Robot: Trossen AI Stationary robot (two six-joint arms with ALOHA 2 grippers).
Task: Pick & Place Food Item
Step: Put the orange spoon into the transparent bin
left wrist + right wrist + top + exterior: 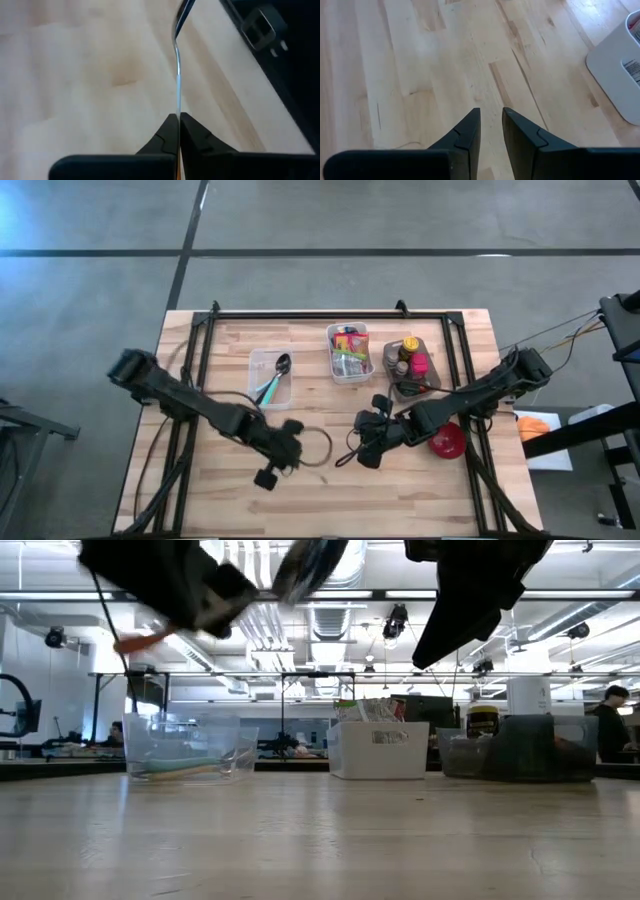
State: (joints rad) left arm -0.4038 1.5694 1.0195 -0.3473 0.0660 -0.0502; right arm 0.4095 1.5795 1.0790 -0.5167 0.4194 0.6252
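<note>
My left gripper (pixel 178 116) hovers over the table's near middle (pixel 292 444), shut on a thin metal utensil (pixel 177 65) that shows edge-on; what kind it is I cannot tell. In the low view it is a blurred silvery shape (pixel 310 565) high above the tabletop. The food items (pixel 350 345) lie in a white bin (pixel 349 373) at the far middle, resting on its floor. My right gripper (pixel 491 112) hangs above bare wood right of centre (pixel 366 448), its fingers a narrow gap apart with nothing between them. My left gripper pinches the utensil's flat metal stem (pixel 178 107) between its two fingertips. The utensil runs on straight ahead of the fingers, along them, and bends near its far end (pixel 176 35). It is lifted clear of the table.
A clear tub (pixel 270 376) with a spoon and a teal-handled utensil stands at the far left of centre. A dark bin (pixel 411 366) of bottles stands right of the white bin. A red dish (pixel 448 441) lies under my right arm. A black frame (pixel 330 313) edges the table.
</note>
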